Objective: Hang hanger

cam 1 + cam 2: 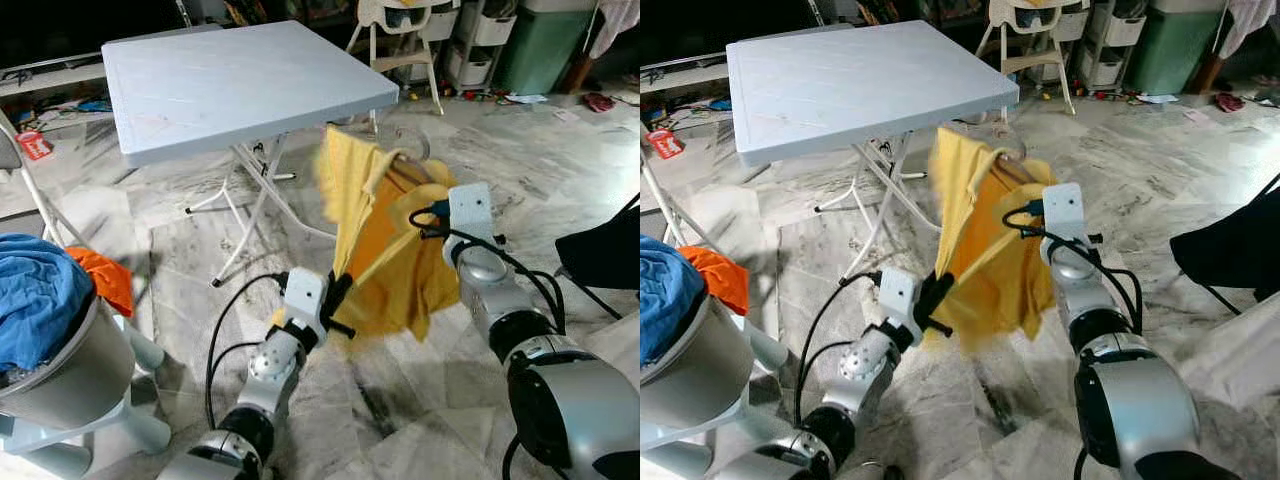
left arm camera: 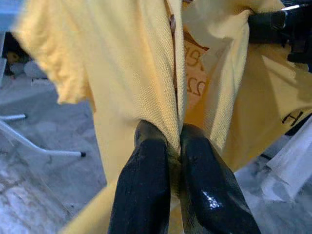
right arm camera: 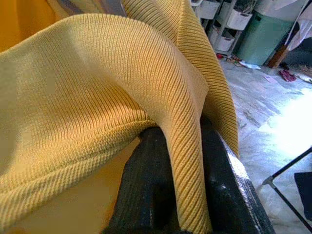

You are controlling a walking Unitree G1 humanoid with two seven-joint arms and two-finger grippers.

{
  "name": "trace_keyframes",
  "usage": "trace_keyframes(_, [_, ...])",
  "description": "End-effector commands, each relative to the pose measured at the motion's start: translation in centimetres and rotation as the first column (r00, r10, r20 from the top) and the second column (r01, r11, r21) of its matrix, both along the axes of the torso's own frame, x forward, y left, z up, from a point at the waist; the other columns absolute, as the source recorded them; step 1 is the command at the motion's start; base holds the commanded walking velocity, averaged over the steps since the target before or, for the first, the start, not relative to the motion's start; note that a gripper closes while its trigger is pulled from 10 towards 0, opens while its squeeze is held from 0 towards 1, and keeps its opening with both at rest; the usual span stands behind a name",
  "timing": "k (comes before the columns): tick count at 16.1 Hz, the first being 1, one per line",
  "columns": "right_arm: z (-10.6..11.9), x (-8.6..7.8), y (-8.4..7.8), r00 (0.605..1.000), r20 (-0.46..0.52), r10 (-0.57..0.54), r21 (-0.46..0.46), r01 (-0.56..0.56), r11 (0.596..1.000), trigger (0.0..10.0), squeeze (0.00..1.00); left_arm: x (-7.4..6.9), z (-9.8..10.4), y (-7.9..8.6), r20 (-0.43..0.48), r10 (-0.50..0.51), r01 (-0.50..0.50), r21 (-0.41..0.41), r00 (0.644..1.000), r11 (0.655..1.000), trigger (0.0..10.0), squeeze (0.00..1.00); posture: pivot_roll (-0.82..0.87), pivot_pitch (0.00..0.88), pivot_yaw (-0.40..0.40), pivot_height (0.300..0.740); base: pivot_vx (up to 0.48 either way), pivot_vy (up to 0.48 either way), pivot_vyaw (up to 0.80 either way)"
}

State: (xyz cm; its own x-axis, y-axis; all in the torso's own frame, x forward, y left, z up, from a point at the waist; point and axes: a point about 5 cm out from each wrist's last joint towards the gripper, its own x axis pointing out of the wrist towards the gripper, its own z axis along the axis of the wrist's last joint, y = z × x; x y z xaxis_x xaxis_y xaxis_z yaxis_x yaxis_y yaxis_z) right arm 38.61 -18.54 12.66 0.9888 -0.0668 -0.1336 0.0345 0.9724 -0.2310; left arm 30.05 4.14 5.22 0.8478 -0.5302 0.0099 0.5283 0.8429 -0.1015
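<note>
Blue cloth (image 1: 35, 295) fills the grey basket (image 1: 70, 375) at near left, with an orange garment (image 1: 105, 278) beside its far rim. Left gripper (image 2: 171, 146) is closed on a fold of the yellow shirt (image 1: 385, 250), held above the marble floor (image 1: 400, 390) at centre. Right gripper (image 3: 180, 146) clamps the shirt's ribbed collar. A hanger's hook can be made out at the collar. White folding table (image 1: 240, 80) stands behind.
</note>
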Motion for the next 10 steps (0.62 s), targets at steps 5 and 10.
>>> trace_keyframes(5, [3.56, 0.75, -2.60, 0.983, 0.154, -0.099, 0.067, 0.089, 0.994, 10.0, 0.00, 2.62, -0.67, 12.32, -0.103, 0.550, -0.524, 0.201, 0.829, 0.827, 10.0, 0.00, -0.03, 0.180, 0.012, 0.740, 0.000, 0.000, 0.00])
trace_keyframes(10, [3.56, 0.75, -2.60, 0.983, 0.154, -0.099, 0.067, 0.089, 0.994, 10.0, 0.00, 2.62, -0.67, 12.32, -0.103, 0.550, -0.524, 0.201, 0.829, 0.827, 10.0, 0.00, -0.03, 0.180, 0.012, 0.740, 0.000, 0.000, 0.00])
